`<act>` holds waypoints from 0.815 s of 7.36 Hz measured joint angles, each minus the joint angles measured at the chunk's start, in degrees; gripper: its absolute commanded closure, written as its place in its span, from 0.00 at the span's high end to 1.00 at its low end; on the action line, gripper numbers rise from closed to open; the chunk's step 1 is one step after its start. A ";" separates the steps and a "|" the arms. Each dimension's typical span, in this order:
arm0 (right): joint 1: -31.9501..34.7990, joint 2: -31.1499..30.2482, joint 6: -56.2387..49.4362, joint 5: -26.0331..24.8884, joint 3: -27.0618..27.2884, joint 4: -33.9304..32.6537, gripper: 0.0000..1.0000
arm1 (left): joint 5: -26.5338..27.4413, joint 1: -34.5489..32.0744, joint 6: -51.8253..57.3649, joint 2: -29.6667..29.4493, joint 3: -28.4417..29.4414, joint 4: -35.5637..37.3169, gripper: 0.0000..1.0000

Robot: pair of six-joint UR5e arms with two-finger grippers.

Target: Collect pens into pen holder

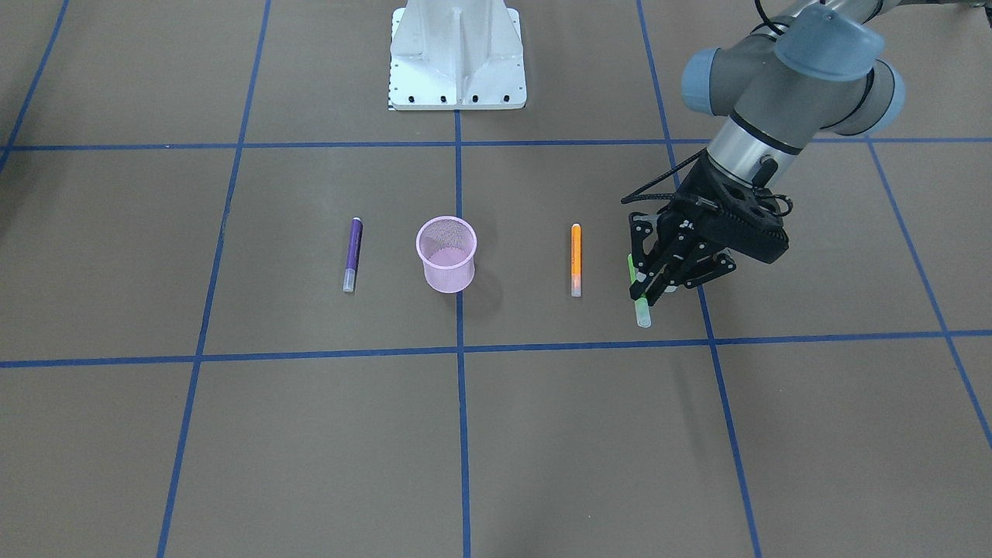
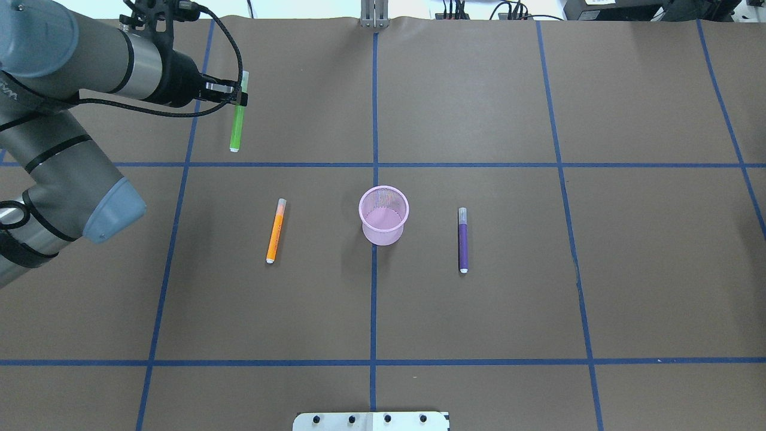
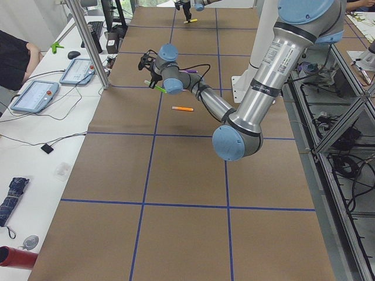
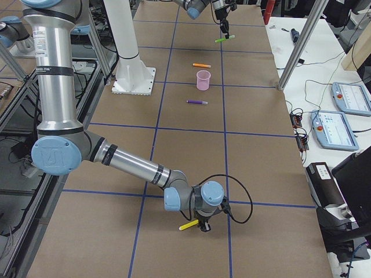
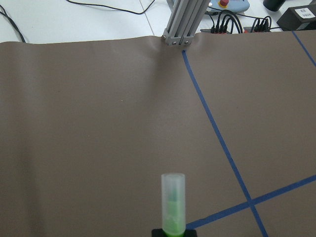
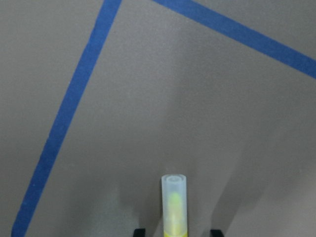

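Observation:
My left gripper [image 1: 647, 288] [image 2: 240, 97] is shut on the green pen [image 1: 642, 308] [image 2: 237, 123] [image 5: 173, 207] and holds it above the table, cap end outward. The orange pen [image 1: 576, 260] [image 2: 274, 232] and the purple pen [image 1: 353, 254] [image 2: 462, 239] lie flat on either side of the pink mesh pen holder [image 1: 446, 254] [image 2: 383, 214], which stands upright. Far off at the table's end, my right gripper [image 4: 203, 226] [image 6: 175, 231] sits low and open. A yellow pen [image 6: 175, 207] [image 4: 188, 225] lies between its fingers, which stand apart from it.
The white robot base [image 1: 457, 62] stands behind the pen holder. An aluminium post [image 5: 180, 24] rises at the table's far edge. Blue tape lines grid the brown table [image 2: 538, 299]. Desks with tablets [image 3: 35, 93] and a person's sleeve [image 3: 12, 58] flank the table.

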 measured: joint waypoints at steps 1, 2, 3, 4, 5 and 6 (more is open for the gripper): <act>-0.02 0.05 -0.03 -0.06 -0.04 0.02 0.37 | 0.00 0.00 0.02 0.03 0.03 0.00 0.00; -0.02 0.08 -0.07 -0.11 -0.05 0.02 0.37 | 0.00 0.01 0.03 0.04 0.06 0.00 0.00; -0.02 0.09 -0.11 -0.16 -0.06 0.01 0.37 | 0.00 0.01 0.06 0.08 0.06 0.00 0.00; -0.02 0.10 -0.15 -0.29 -0.06 -0.03 0.34 | 0.00 -0.01 0.09 0.15 0.01 0.00 0.00; -0.02 0.10 -0.16 -0.53 -0.06 -0.05 0.27 | 0.00 -0.03 0.11 0.19 -0.06 0.00 0.00; -0.02 0.10 -0.13 -0.74 -0.06 -0.06 0.06 | 0.02 -0.04 0.14 0.21 -0.12 0.00 0.00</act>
